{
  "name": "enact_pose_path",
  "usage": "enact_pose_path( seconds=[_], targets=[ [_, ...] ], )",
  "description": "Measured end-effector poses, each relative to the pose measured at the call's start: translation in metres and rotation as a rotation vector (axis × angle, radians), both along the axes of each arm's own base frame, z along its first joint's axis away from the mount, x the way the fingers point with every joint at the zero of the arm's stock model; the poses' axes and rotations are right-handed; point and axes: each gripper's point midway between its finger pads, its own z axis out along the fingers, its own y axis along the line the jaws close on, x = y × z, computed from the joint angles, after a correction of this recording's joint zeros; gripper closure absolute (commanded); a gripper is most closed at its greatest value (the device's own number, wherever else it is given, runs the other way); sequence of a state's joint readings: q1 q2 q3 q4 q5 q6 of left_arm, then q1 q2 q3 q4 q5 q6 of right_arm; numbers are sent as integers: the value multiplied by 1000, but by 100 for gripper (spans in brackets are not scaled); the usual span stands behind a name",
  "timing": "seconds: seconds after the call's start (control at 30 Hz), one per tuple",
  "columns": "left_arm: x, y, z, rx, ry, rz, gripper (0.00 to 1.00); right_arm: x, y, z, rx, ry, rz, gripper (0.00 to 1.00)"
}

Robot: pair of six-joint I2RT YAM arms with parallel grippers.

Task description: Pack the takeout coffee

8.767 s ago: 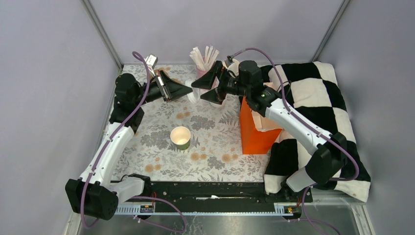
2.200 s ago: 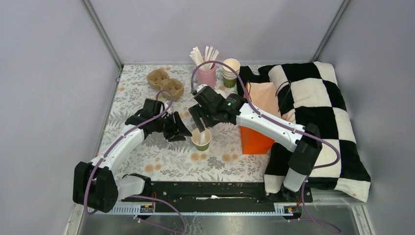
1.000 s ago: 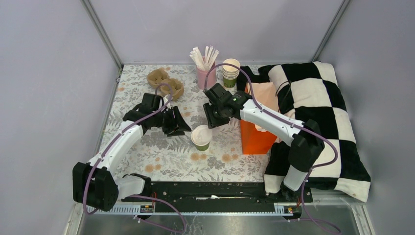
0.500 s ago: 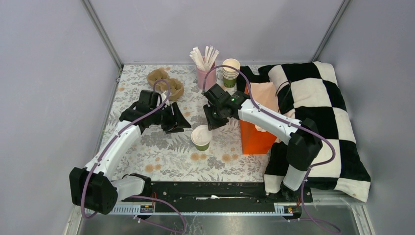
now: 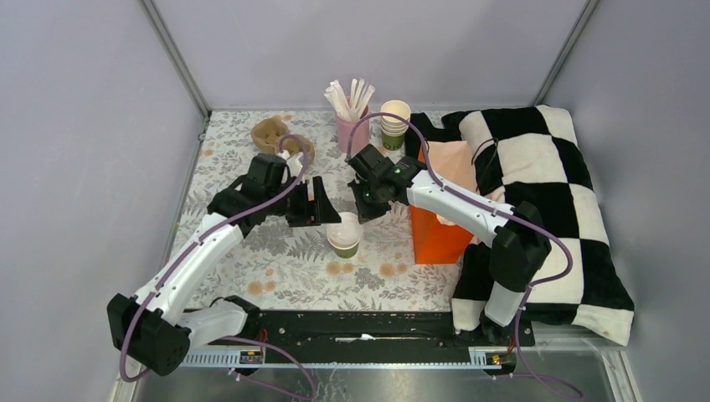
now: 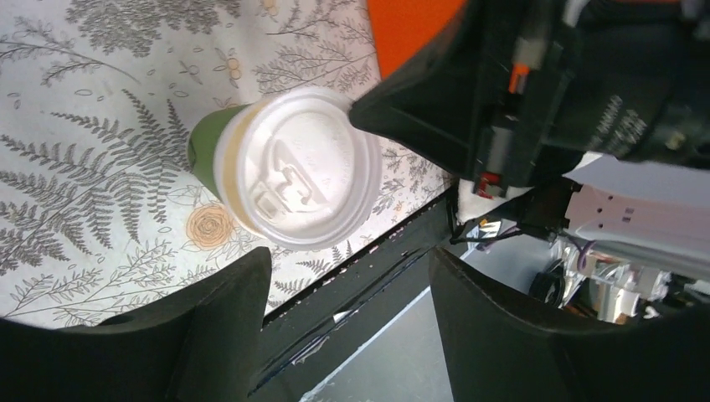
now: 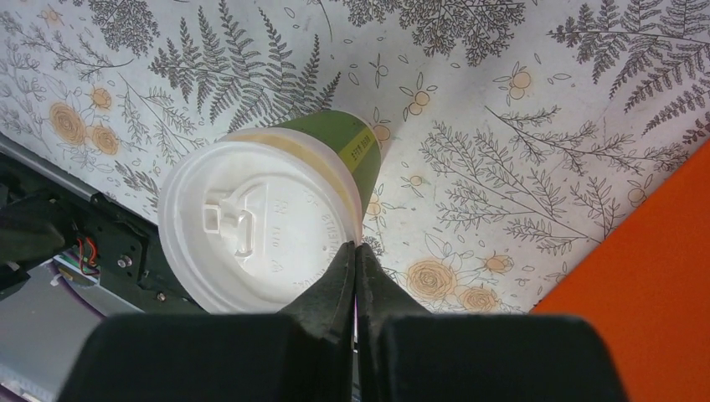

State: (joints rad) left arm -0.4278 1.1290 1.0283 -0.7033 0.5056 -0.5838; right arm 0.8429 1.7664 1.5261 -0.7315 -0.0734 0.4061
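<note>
Nothing legible. Tiny dark print on the yellow patch on the green cup, too small to read. Embossed marks on the white lid, can't make out.

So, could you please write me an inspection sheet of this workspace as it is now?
Surface: fern-print table cover, no spill seen.
Job's things: green cup stands upright with the white lid on top; a cream rim shows at one side, so the lid may not be fully seated.
Clutter: pink cup of sticks, cup stack, pulp carrier, orange bag, checked cushion.
Grippers: left fingers open, beside the cup, not touching it; right fingers shut, tips at the lid's edge.
Cables: purple cables loop above both wrists.
Surroundings: grey walls; nothing else seen.
</note>
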Motion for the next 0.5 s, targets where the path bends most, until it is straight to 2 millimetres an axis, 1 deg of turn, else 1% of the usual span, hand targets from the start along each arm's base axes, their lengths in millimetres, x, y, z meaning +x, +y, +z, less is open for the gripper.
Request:
enact_pose_path(
  seconds=[0.13, 0.23, 0.3, 0.37, 0.5],
  targets=[
    [-11, -11, 9, 30, -116, -71, 19, -2, -2, 3, -6, 12, -14, 100],
    [-21, -22, 20, 48, -247, -151, 17, -2, -1, 11, -2, 17, -27, 100],
    [-28, -28, 31, 53, -349, -209, 20, -1, 0, 18, 9, 19, -35, 100],
    [-38, -32, 42, 58, -469, -287, 25, -2, 2, 28, 29, 28, -35, 100],
    [-46, -33, 58, 82, -648, -404, 32, -2, 6, 42, 58, 38, -29, 100]
  ],
)
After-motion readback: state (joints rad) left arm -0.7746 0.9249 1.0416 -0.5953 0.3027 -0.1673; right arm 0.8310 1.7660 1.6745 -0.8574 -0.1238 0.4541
